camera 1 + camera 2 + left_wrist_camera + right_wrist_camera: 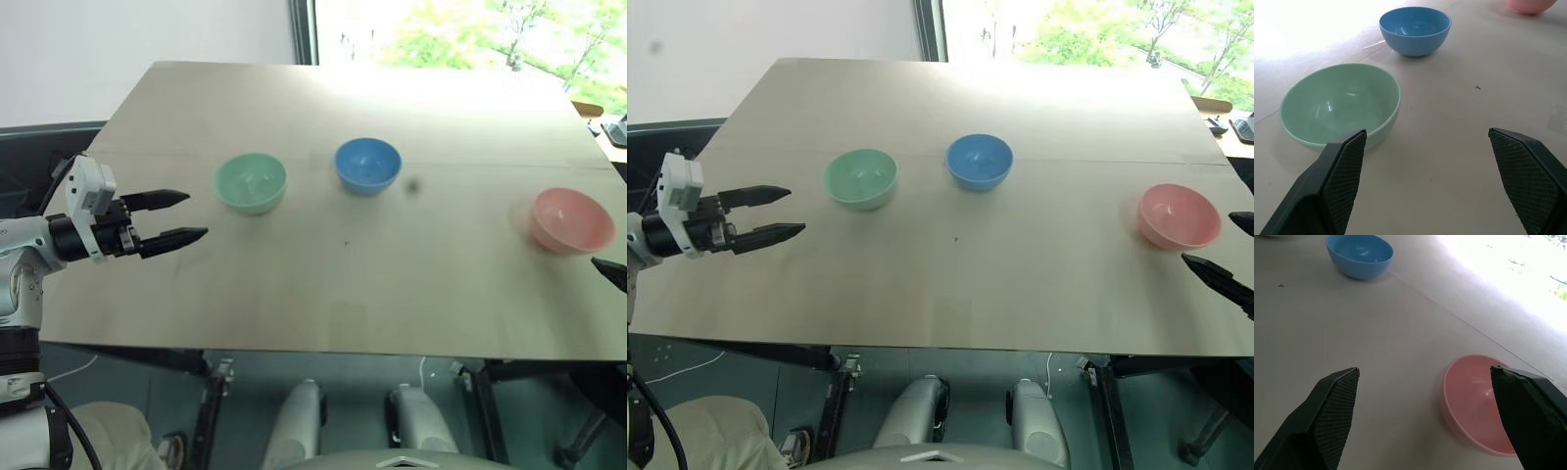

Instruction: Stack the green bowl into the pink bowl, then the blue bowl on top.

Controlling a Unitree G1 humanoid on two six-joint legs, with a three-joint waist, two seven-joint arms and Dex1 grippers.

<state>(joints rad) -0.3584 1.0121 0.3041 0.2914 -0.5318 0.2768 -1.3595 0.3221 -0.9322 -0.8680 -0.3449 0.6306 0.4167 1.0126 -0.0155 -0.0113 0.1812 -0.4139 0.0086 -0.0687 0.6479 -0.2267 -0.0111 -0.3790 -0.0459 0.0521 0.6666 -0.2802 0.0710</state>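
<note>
The small round mint-green plastic bowl point(251, 182) stands upright on the pale wooden bench point(323, 284), toward my left. The matching sky-blue plastic bowl point(367, 164) is near it at centre, and the salmon-pink plastic bowl point(572, 219) sits well apart at the right. All three are separate; nothing is stacked yet.

I judge these bowls light, stiff and smooth-walled, likely slippery under a side squeeze. The sound hold is on the rim, one finger inside and one outside.

My left claw point(170, 217) is spread wide and empty, hovering near the green bowl without touching it. My right claw point(1230, 257) is likewise spread and empty, just beside the pink bowl.

The bench is flat, matt and uncluttered, with a faint seam running across it. A bright window point(460, 29) behind throws glare over the far side.
</note>
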